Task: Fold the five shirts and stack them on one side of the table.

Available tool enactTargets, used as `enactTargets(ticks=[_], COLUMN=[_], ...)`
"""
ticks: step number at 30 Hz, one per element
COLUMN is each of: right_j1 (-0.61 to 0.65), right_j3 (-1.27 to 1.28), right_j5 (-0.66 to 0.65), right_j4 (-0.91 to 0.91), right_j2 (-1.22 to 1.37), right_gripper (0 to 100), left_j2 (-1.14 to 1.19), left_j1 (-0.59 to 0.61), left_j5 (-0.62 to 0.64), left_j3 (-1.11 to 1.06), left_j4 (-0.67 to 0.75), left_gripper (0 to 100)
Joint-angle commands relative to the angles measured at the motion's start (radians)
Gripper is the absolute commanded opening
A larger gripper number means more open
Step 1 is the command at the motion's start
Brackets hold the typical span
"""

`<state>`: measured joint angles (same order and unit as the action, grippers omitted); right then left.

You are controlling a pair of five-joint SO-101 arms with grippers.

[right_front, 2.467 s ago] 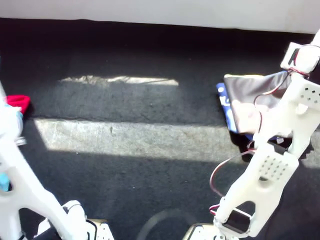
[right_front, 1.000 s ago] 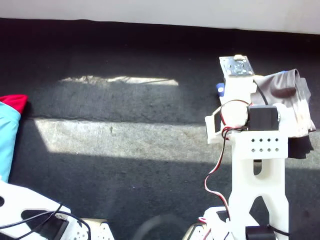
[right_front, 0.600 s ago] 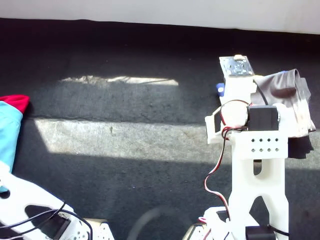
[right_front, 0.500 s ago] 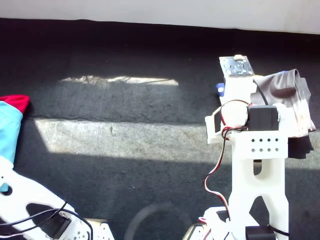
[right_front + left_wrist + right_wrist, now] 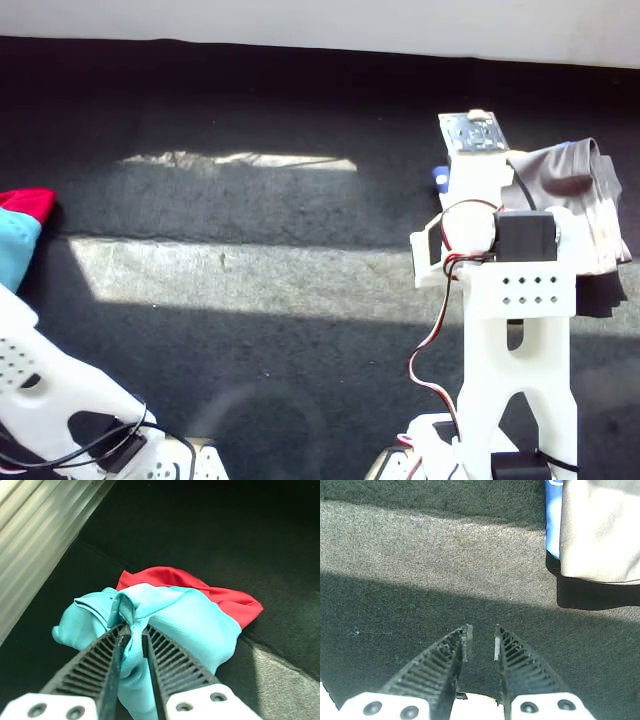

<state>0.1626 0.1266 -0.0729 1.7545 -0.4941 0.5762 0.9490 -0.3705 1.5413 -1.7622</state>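
Observation:
A teal shirt (image 5: 180,625) lies bunched on a red shirt (image 5: 210,587) at the table's left edge. My left gripper (image 5: 134,630) is shut on a raised fold of the teal shirt. From above, the teal shirt (image 5: 12,250) and the red shirt (image 5: 28,203) peek in at the left edge, above my left arm (image 5: 45,400). A folded grey shirt (image 5: 600,530) rests on a blue shirt (image 5: 552,520) at the right side. My right gripper (image 5: 480,642) hangs open and empty over the dark mat, short of that stack (image 5: 580,200).
The table is covered by a dark mat (image 5: 250,330) crossed by sunlit bands. A pale wall (image 5: 320,20) runs along the far edge. My right arm (image 5: 515,320) stands upright in front of the folded stack.
My left arm has risen at the lower left, and less of the teal shirt shows at the left edge. The right arm swung back from the stack 2.5 s ago and has since kept still.

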Motion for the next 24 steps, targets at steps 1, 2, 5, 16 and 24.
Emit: enactTargets(ticks=[1,2,5,16,24], right_j1=[0.005,0.005,0.005,0.005,0.005], right_j3=[0.004,0.004,0.004,0.182,0.194], right_j5=[0.000,0.000,0.000,0.002,0.002], right_j4=[0.004,0.004,0.004,-0.059,-0.110], right_j2=[-0.018,-0.018,-0.018,-0.028,-0.028], right_gripper=[8.4,8.4,8.4,8.4,8.4], left_j2=[-0.205,-0.259,-0.427,-0.866,-0.875], left_j1=[-0.076,-0.099,-0.194,-0.630,-0.845], left_j5=[0.044,0.057,0.061,0.086,0.186], left_j3=[-0.097,-0.139,-0.275,-0.544,-0.722], left_j4=[-0.005,-0.005,-0.005,0.002,0.002], left_gripper=[1,1,1,1,1])
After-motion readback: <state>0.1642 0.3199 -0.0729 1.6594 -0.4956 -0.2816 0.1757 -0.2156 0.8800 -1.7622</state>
